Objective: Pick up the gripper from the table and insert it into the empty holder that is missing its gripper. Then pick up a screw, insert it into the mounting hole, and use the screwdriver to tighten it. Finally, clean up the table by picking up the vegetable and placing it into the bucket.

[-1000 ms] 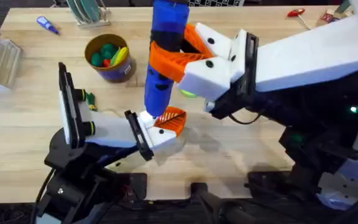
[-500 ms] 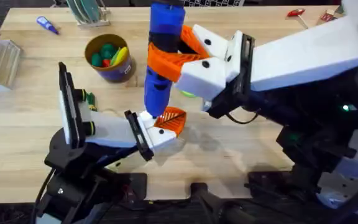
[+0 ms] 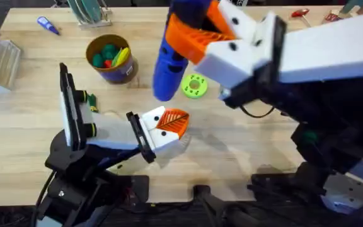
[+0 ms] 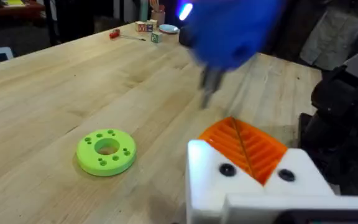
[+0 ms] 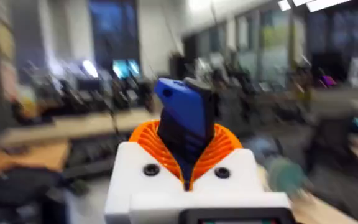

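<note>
Right gripper clamped on the screwdriver, tip hanging above the table. Left gripper at 6 o'clock below it, can't tell its opening. Bucket at 9 o'clock.

Layout of your table as seen from above

Your right gripper sits above the table's middle, clamped around the screwdriver, whose tip points down toward the table. Just right of that tip lies the round disc. In front of both, nearer you, your left gripper rests low over the table. The bucket stands left of the screwdriver, with toy pieces inside it. The vegetable lies on the table in front of the bucket, beside your left arm. A pen-like tool lies at the far left corner.
</note>
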Controlling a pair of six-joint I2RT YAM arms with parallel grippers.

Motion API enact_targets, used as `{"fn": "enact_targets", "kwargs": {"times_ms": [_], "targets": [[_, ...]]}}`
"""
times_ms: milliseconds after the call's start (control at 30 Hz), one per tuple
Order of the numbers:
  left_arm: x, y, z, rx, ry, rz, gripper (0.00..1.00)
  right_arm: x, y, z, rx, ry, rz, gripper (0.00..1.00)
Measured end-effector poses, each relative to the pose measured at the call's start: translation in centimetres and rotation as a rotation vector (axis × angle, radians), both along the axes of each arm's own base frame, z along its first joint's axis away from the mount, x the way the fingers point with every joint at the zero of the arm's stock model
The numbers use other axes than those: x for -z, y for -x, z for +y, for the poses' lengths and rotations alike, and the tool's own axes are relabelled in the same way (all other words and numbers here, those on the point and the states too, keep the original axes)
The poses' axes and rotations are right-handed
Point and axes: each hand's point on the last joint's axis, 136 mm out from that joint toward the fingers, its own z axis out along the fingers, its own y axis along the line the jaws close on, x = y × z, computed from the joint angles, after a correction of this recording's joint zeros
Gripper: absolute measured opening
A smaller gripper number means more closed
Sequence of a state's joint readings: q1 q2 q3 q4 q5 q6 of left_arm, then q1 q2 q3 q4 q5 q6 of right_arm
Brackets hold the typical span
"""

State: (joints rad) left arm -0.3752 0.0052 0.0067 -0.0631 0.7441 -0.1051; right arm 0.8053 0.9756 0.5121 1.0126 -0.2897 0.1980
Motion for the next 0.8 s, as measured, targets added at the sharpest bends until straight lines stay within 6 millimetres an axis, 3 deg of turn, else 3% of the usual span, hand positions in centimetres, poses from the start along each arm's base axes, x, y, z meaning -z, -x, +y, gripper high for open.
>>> {"fn": "enact_targets", "kwargs": {"times_ms": [133, 267, 433, 567, 800], "targets": [[0.0, 0.0, 0.0, 0.0, 0.0, 0.0, 0.005, 4.6, -4.0, -0.7, 0.133, 0.201, 0.063, 0.023], [0.0, 0.0, 0.0, 0.0, 0.0, 0.0, 0.005, 9.7, -8.3, -3.3, 0.29, 0.455, 0.136, 0.023], [0.0, 0.0, 0.0, 0.0, 0.0, 0.0, 0.005, 12.3, -12.7, -7.9, 0.519, 0.741, 0.117, 0.023], [0.0, 0.0, 0.0, 0.0, 0.0, 0.0, 0.005, 14.6, -15.7, -11.3, 0.701, 0.975, 0.057, 0.023], [0.0, 0.0, 0.0, 0.0, 0.0, 0.0, 0.005, 24.0, -18.8, -14.7, 0.76, 1.487, 0.009, 0.023]]}}
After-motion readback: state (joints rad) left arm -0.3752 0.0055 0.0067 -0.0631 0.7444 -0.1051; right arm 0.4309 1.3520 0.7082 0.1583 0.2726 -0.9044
